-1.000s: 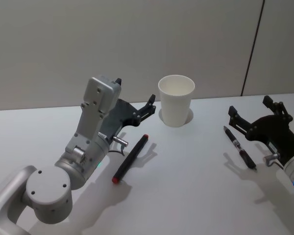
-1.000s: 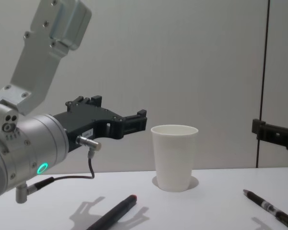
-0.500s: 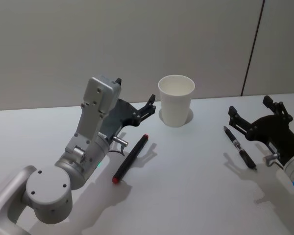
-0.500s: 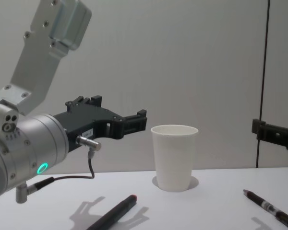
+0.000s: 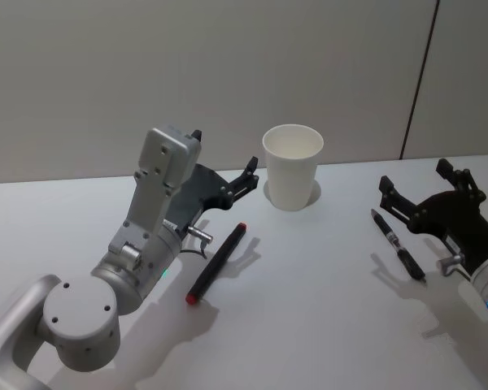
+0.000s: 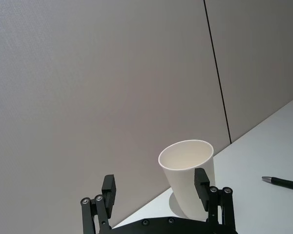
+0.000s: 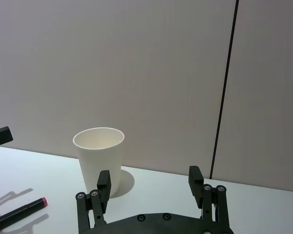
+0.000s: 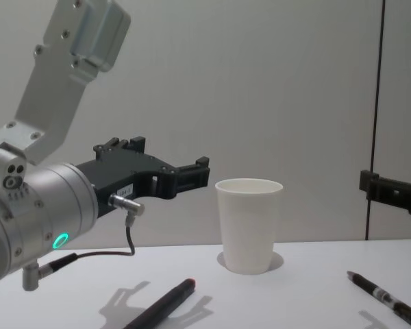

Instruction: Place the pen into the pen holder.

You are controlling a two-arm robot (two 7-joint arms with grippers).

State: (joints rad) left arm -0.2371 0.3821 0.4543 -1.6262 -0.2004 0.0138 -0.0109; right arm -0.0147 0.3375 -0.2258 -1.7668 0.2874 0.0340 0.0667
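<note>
The pen holder, a white paper cup (image 5: pixel 292 175), stands upright at the table's back middle, also seen as the cup (image 8: pixel 248 223). A black pen with a red end (image 5: pixel 217 262) lies left of the cup, below and beside my left gripper (image 5: pixel 225 154). That gripper hovers open and empty above the table, pointing toward the cup (image 6: pixel 188 178). A slim black pen (image 5: pixel 398 244) lies on the right, just in front of my right gripper (image 5: pixel 416 176). It is open, holds nothing and faces the cup (image 7: pixel 99 158).
The white table (image 5: pixel 309 325) meets a grey wall (image 5: pixel 228 73) just behind the cup, with a dark vertical seam (image 5: pixel 419 77) at the right. My left arm's grey wrist link (image 5: pixel 159 187) rises over the table's left side.
</note>
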